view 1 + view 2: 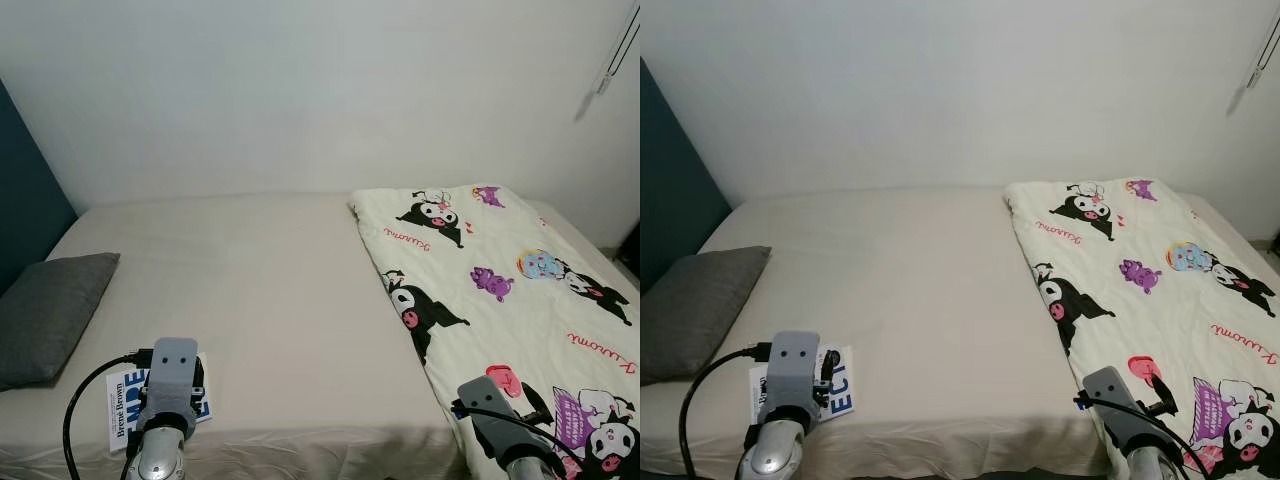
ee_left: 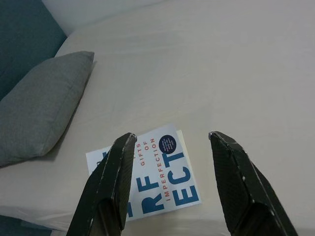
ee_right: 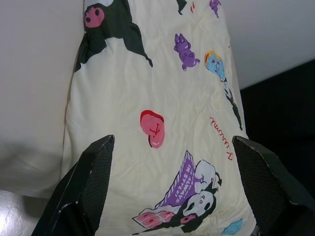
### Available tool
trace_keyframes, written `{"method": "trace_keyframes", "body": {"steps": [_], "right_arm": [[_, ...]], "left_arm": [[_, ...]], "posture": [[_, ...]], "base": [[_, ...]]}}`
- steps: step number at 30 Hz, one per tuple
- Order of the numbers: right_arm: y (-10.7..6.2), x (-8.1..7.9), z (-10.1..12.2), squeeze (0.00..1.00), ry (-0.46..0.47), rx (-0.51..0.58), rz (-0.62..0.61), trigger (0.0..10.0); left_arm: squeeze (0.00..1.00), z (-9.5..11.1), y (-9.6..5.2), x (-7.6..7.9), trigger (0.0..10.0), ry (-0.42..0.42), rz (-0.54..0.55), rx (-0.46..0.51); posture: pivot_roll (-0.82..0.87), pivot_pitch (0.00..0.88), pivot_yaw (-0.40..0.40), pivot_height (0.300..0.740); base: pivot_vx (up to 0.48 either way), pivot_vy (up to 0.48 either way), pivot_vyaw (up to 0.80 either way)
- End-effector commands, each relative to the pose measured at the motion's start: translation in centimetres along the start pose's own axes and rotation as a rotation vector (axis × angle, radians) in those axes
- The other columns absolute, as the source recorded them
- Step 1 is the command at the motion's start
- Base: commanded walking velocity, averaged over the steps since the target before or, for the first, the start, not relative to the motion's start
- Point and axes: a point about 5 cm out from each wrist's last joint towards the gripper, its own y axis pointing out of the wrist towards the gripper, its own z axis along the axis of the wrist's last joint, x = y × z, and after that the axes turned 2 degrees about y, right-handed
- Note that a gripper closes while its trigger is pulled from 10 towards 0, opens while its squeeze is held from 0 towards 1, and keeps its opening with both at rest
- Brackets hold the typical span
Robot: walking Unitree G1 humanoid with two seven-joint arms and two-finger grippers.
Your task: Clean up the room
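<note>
One beige-sheeted bed (image 1: 270, 300) carries one grey pillow (image 1: 45, 312), one white-and-blue paperback book (image 2: 147, 174), one cream cartoon-print blanket (image 1: 500, 300); left gripper (image 2: 172, 140) and right gripper (image 3: 172, 142) fingers both spread.

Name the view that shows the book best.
Left wrist view: the book lies below the open left gripper, cover text readable. In both eye views the left arm hides part of it.

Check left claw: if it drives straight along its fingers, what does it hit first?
Probably the bare bed sheet beyond the book; the open left claw points past its cover. Depth is unclear.
</note>
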Motion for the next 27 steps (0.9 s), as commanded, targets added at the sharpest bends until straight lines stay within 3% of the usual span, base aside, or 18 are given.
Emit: {"method": "trace_keyframes", "body": {"steps": [1,27], "right_arm": [[-0.04,-0.19,0.01,0.0,-0.004,-0.005,0.007,10.0],[0.27,-0.34,0.24,0.0,-0.005,-0.009,0.008,10.0]], "left_arm": [[0.0,-0.42,-0.09,-0.37,10.0,0.016,0.001,-0.013],[0.0,-0.3,0.05,-0.24,10.0,0.017,-0.005,-0.006]], "posture": [[0.03,0.126,0.023,0.74],[0.03,0.105,0.024,0.74]], "base": [[0.0,0.0,0.0],[0.0,0.0,0.0]]}}
